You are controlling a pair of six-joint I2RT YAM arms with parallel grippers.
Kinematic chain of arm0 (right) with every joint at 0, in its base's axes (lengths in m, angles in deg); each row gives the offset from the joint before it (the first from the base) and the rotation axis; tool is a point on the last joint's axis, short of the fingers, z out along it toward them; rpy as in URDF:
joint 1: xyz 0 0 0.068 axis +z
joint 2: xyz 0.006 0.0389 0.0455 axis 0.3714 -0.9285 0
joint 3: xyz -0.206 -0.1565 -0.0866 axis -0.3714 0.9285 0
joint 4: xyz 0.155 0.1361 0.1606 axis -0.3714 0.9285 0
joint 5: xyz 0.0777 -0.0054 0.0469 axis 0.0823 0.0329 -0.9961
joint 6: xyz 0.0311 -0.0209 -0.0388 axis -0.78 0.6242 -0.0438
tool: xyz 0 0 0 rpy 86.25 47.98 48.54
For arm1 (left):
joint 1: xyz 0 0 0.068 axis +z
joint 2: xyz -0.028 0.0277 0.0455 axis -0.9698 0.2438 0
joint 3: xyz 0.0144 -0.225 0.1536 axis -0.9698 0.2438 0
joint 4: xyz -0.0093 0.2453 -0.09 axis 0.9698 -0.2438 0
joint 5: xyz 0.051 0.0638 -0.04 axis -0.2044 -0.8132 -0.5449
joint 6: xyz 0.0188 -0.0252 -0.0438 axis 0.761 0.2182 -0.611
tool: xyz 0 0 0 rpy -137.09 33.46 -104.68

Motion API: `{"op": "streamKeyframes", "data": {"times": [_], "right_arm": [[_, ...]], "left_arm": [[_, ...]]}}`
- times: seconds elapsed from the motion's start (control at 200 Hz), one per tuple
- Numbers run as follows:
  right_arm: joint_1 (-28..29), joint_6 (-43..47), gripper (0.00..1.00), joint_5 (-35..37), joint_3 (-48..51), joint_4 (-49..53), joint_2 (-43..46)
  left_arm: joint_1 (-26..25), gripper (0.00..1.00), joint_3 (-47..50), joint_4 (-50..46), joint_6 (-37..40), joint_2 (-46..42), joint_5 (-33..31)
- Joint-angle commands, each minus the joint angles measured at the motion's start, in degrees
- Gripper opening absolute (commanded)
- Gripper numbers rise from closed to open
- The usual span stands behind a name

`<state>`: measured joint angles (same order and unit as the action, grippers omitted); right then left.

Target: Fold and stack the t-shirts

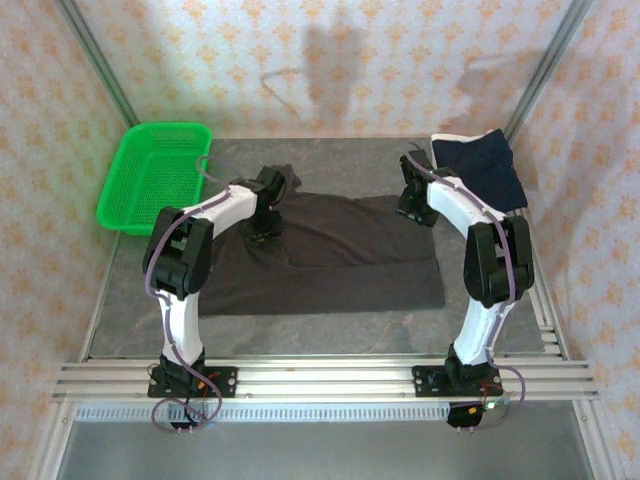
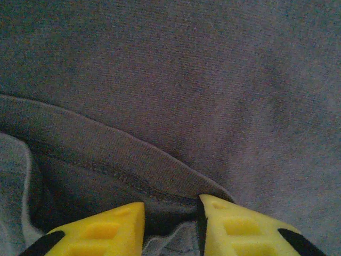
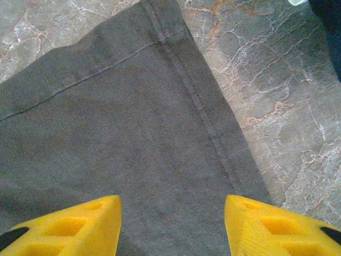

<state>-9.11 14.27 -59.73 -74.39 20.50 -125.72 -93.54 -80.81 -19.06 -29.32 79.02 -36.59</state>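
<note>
The dark charcoal-brown t-shirt [image 1: 340, 260] lies spread flat across the middle of the table. My left gripper [image 1: 265, 235] is down at its back left part, by the neck. In the left wrist view its ribbed collar [image 2: 106, 144] curves just ahead of my closing left gripper [image 2: 170, 224], with the collar edge touching the right fingertip [image 2: 224, 218]. My right gripper [image 1: 418, 215] hovers open over the shirt's back right corner, where a stitched hem [image 3: 202, 106] runs between the fingers [image 3: 171, 224]. The navy t-shirt [image 1: 485, 165] lies folded at the back right on a thin white edge [image 1: 445, 140].
A green mesh basket [image 1: 160, 175] sits at the back left. Bare marbled tabletop [image 3: 277, 80] shows to the right of the charcoal shirt, with the navy cloth [image 3: 327, 21] at the corner. Aluminium rails run along the near edge [image 1: 320, 378].
</note>
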Motion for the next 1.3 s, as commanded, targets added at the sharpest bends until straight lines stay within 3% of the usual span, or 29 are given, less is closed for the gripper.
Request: {"op": "streamKeyframes", "data": {"times": [0.0,0.095,0.385,0.455,0.495,0.55,0.656,0.726,0.836,0.971,1.171,1.296], "right_arm": [[-0.3,1.2,0.54,1.2,-1.1,1.6,-1.0],[-0.4,1.3,0.54,1.2,-0.4,0.9,-1.3],[-0.8,1.4,0.54,-0.1,1.5,-0.6,-1.0],[-0.8,1.4,0.54,-0.8,2.2,-1.2,-1.1],[-0.9,1.4,0.54,-1.1,2.6,-1.4,-1.1],[-0.8,1.3,0.54,-1.4,3.0,-1.7,-1.1],[-0.9,1.0,0.54,-1.9,3.6,-2.1,-1.1],[-0.9,0.9,0.54,-2.1,4.1,-2.4,-0.9],[-0.8,0.9,0.54,-2.0,4.0,-2.3,-0.7],[-0.9,0.8,0.54,-1.9,3.9,-2.4,-0.4],[-0.8,0.8,0.54,-2.1,3.6,-2.6,-0.8],[-0.8,1.0,0.54,-2.3,3.1,-2.8,-1.2]], "left_arm": [[-0.5,0.16,-2.4,-3.3,1.1,0.8,-0.7],[-0.7,0.00,-3.6,-4.2,1.8,1.1,-0.2],[-1.7,0.00,-4.6,-6.1,3.5,-0.5,0.2],[-1.7,0.30,-4.9,-7.8,4.0,0.1,-2.1],[-1.7,0.40,-4.7,-8.3,4.4,0.6,-2.9],[-1.6,0.46,-4.1,-7.9,5.2,1.4,-1.5],[-1.6,0.47,-3.9,-7.4,5.8,2.9,1.1],[-1.6,0.45,-4.3,-7.4,6.1,3.6,1.7],[-1.6,0.34,-5.7,-8.4,6.7,4.7,2.5],[-1.6,0.09,-7.0,-9.2,7.0,4.2,2.3],[-1.8,0.00,-10.3,-12.2,7.7,3.1,0.9],[-2.3,0.00,-12.7,-12.6,8.6,4.2,2.0]]}}
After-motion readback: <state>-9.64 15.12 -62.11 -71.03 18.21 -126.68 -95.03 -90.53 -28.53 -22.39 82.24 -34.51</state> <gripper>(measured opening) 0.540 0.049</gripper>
